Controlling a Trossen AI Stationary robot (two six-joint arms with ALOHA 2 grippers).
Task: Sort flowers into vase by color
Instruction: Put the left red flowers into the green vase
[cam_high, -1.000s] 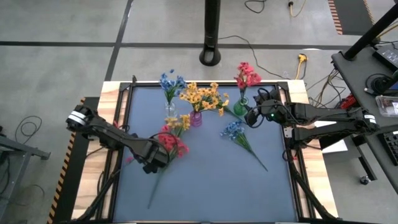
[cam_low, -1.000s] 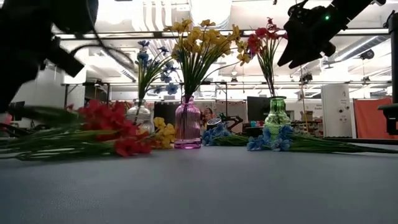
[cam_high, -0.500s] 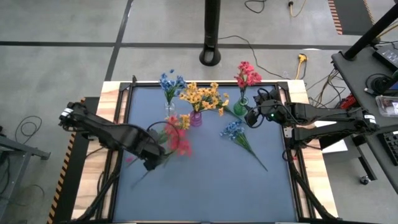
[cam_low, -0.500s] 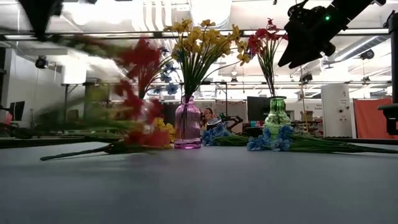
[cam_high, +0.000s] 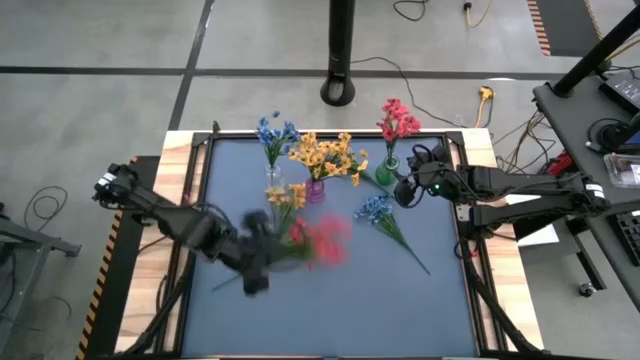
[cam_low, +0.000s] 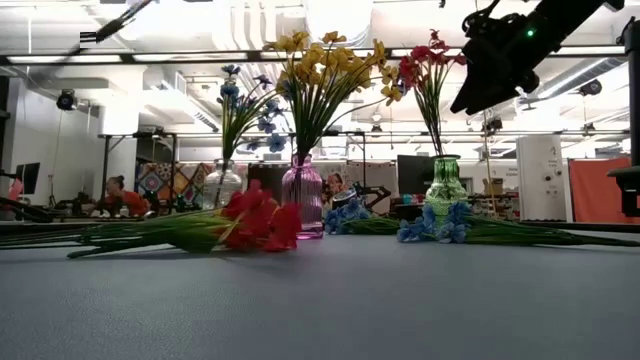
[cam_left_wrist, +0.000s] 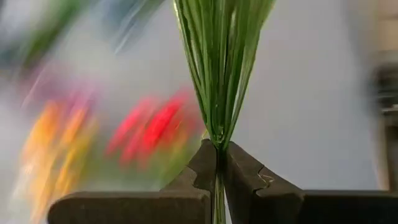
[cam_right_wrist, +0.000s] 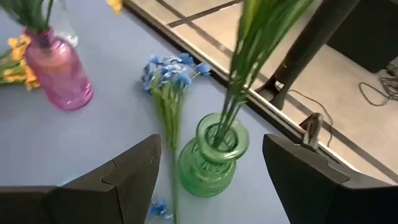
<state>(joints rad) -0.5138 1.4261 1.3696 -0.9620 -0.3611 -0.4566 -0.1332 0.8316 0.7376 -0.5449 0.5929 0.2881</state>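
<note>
My left gripper (cam_high: 256, 268) is near the table's left-middle, shut on a red flower sprig (cam_high: 322, 241) whose blossoms point toward the table's right; it is blurred. A yellow sprig (cam_high: 286, 195) and a blue sprig (cam_high: 381, 211) lie flat on the mat. Three vases stand along the far side: a clear one (cam_high: 272, 176) with blue flowers, a pink one (cam_high: 315, 191) with yellow flowers, and a green one (cam_high: 387, 163) with red flowers. My right gripper (cam_high: 405, 190) hovers open just right of the green vase (cam_right_wrist: 214, 155). My left gripper pinches the red sprig's bundle of green stems (cam_left_wrist: 217, 142) between its two fingers, and the stems run straight out ahead of it. The sprig lies about level and high over the mat (cam_low: 250, 225). No part of it rests on the table.
The dark mat (cam_high: 340, 300) has open room across its near half. A black frame (cam_high: 468, 250) borders it. A post base (cam_high: 338, 92) stands on the floor beyond the far edge. People and equipment show in the room behind in the low view.
My left gripper has raised the red sprig off the table and swung it round. Its blossoms have moved from beside the yellow sprig toward the table's middle and right, and are still held high up. The stem end has left the near-left area. My right arm has kept still.
</note>
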